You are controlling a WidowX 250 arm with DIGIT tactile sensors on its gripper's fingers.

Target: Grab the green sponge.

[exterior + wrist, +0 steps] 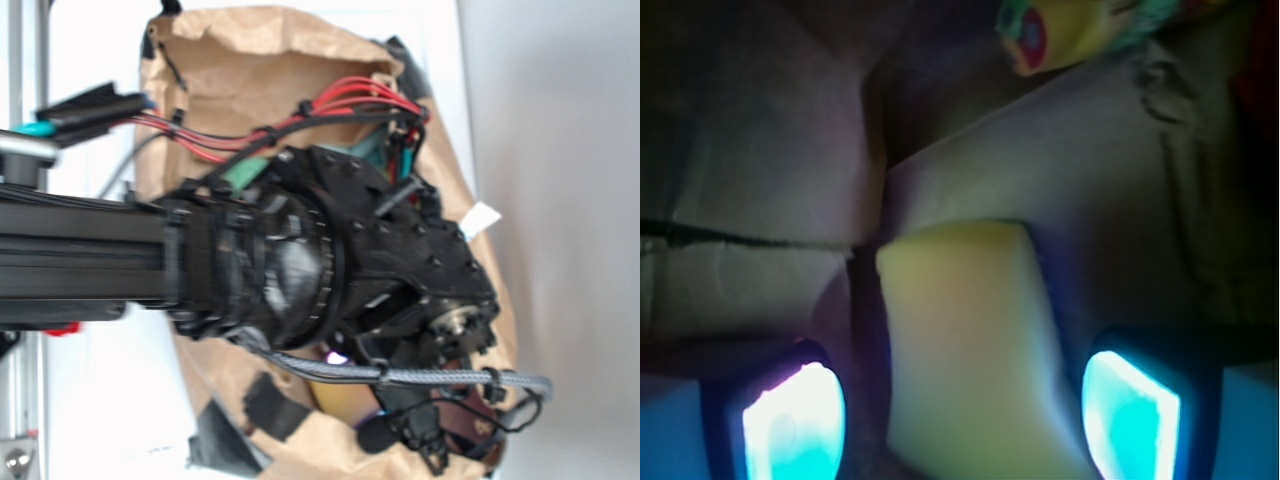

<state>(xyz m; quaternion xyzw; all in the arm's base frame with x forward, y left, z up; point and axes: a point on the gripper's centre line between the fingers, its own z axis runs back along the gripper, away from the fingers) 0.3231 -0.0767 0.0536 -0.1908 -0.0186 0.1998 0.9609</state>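
Gripper spread, straddling green sponge; paper bag walls crowd around; colourful toy beyond.

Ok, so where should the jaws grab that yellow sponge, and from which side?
Grip the green sponge across its two long side faces, coming straight down as the wrist view looks. The block already lies lengthwise between the glowing pads, with a gap on each side, so closing should pinch its flat foam sides.

Exterior view looks down on the arm over the bag; wrist view peers close inside.
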